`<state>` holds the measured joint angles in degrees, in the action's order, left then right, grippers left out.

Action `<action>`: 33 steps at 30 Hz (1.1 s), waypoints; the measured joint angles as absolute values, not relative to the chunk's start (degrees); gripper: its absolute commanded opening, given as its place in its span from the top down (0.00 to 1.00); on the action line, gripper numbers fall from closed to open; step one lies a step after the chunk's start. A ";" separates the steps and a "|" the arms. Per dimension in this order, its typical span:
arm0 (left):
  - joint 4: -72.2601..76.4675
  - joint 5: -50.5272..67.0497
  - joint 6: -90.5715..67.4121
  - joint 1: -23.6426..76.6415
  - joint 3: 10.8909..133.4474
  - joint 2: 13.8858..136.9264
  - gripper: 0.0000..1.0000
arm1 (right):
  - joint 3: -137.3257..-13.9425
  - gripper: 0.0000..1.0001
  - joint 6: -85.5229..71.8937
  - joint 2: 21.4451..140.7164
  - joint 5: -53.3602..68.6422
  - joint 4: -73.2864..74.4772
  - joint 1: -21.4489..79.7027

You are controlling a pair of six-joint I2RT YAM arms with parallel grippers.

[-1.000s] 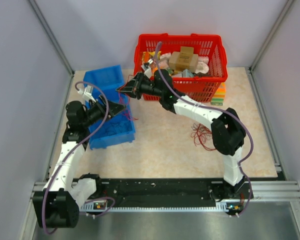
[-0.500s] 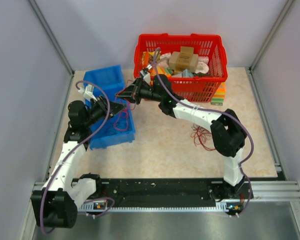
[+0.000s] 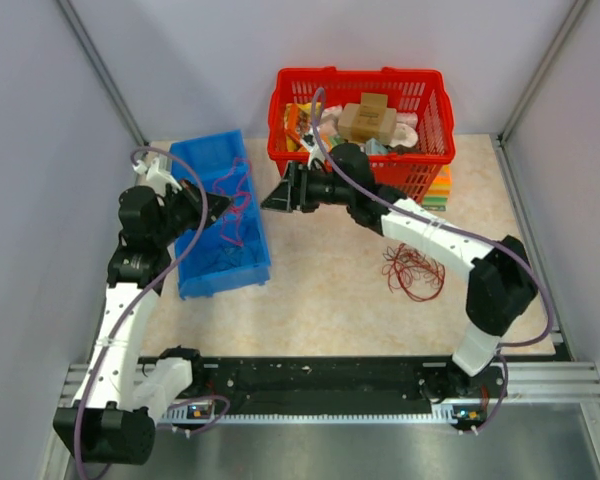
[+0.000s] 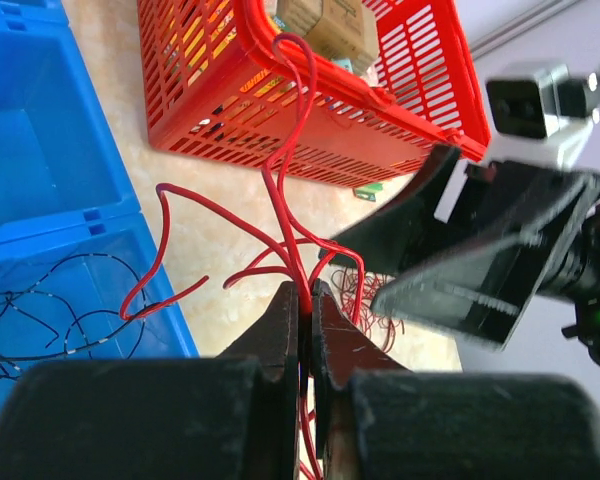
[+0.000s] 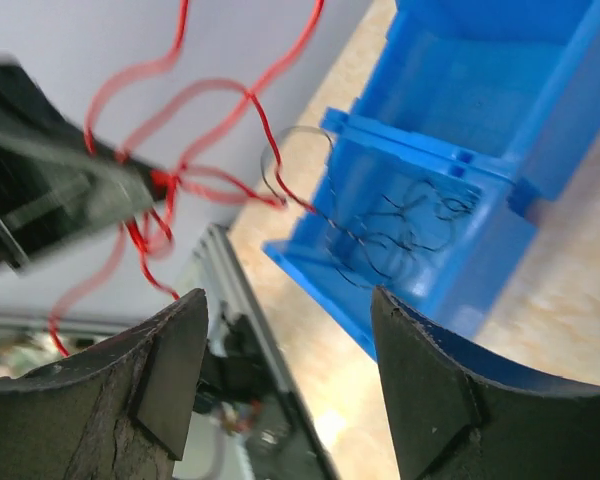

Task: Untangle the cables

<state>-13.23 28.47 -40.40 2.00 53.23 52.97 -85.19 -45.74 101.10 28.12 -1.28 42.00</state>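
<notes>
Loopy red cables (image 4: 298,272), another bundle (image 3: 412,270) well apart

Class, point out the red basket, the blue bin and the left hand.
red basket (image 3: 425,172), top view, front wall.
blue bin (image 3: 225,283), top view, near wall.
left hand (image 4: 305,288), left wrist view, between fingertips.

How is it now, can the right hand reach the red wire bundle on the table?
Probably yes: the right hand is open and empty, and the bundle lies uncovered, though close beside that arm's elbow.
</notes>
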 measured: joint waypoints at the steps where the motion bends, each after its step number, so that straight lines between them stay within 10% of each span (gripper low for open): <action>1: -13.93 28.16 -40.38 2.00 54.15 52.99 1.00 | -83.11 0.35 -41.93 99.04 28.01 -0.69 41.93; 19: -21.67 27.46 -41.50 2.00 59.02 53.01 1.00 | -77.23 0.38 -13.93 108.44 21.04 -15.66 50.41; 33: -22.79 27.44 -41.78 2.00 59.70 53.12 1.00 | -77.71 0.77 -13.52 110.65 17.17 -24.12 51.72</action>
<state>-22.79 27.44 -41.78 2.00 59.70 53.12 -77.71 -13.52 110.65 17.17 -24.12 51.72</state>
